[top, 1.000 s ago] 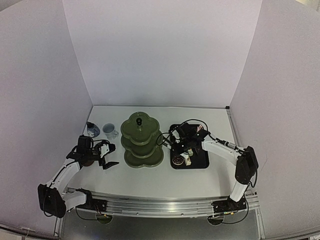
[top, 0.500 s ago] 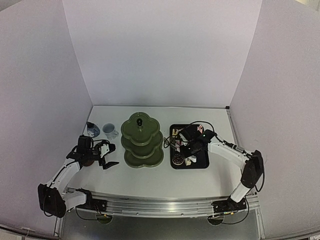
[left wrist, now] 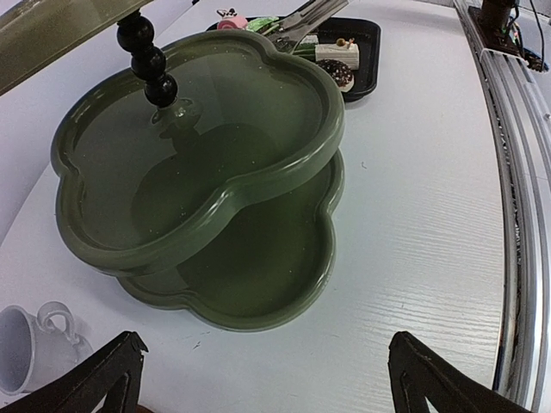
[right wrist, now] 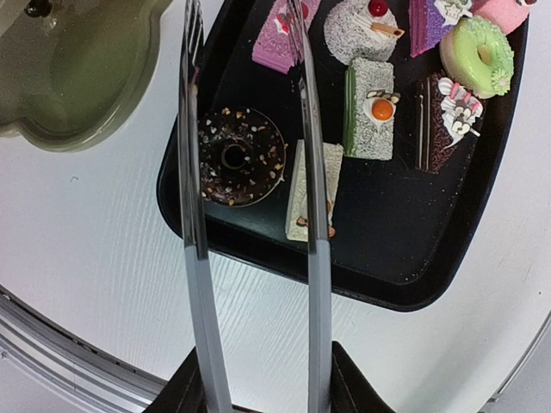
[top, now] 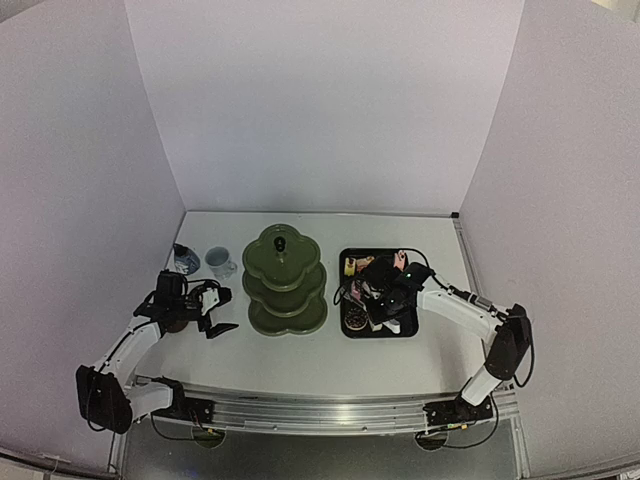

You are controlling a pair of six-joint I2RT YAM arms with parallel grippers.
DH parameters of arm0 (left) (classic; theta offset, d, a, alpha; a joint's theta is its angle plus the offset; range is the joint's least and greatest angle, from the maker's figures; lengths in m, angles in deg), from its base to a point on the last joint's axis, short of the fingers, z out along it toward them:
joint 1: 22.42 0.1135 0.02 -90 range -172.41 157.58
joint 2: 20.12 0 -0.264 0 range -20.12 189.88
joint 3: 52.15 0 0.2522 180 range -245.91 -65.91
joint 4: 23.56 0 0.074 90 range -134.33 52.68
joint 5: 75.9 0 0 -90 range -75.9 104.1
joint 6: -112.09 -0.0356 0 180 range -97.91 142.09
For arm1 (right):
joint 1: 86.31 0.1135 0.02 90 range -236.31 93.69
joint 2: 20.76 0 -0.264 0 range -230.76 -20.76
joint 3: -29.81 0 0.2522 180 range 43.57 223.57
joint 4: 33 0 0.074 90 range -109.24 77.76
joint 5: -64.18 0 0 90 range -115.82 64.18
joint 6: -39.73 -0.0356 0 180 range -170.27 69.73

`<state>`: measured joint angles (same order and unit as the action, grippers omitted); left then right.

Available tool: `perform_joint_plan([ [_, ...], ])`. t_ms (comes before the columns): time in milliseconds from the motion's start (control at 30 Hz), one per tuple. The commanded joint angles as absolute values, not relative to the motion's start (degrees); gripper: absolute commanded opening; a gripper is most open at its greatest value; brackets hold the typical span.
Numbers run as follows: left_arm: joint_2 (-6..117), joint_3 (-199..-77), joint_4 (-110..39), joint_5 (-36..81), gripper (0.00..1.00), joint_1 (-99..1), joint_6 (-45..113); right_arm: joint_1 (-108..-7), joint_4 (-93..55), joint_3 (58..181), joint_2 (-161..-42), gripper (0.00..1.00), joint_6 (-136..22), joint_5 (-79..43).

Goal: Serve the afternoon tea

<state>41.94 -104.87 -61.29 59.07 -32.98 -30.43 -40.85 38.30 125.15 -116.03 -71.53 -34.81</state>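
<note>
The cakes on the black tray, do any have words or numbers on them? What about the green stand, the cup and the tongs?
None: no word, number, brand or sign can be read in any view.
The cakes on the black tray carry only toppings and sprinkles.
The green stand, the cup and the tongs are plain where they show.

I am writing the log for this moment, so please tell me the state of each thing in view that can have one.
stand, all visible tiers empty.
black tray, loaded with cakes.
chocolate doughnut, lying on the tray, not gripped.
metal tongs, held, arms apart.
right gripper, shut on the metal tongs.
left gripper, open, holding nothing.
pale cup, upright on the table.
</note>
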Motion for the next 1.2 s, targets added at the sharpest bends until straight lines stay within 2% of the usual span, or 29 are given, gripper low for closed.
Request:
perform_joint_plan([
  [0,42.2,-104.9,-59.6,59.9,1.00,-33.2,-30.7,-40.7,40.6,126.1,-113.8,0.39,-74.7,-37.5],
  [333,42.6,-105.0,-59.8,59.3,0.99,-33.1,-30.9,-40.7,41.6,128.5,-113.5,0.40,-75.8,-39.5],
  [967,42.5,-104.9,-60.1,58.8,1.00,-33.2,-31.5,-40.6,38.0,126.6,-119.9,0.41,-76.9,-33.1],
  [1033,42.5,-105.0,-60.2,58.8,1.00,-33.1,-31.5,-40.6,38.0,126.4,-120.0,0.35,-76.9,-33.3],
  [1167,42.4,-105.0,-60.2,58.7,0.99,-33.2,-31.5,-40.6,38.1,126.1,-119.4,0.13,-76.7,-35.0],
])
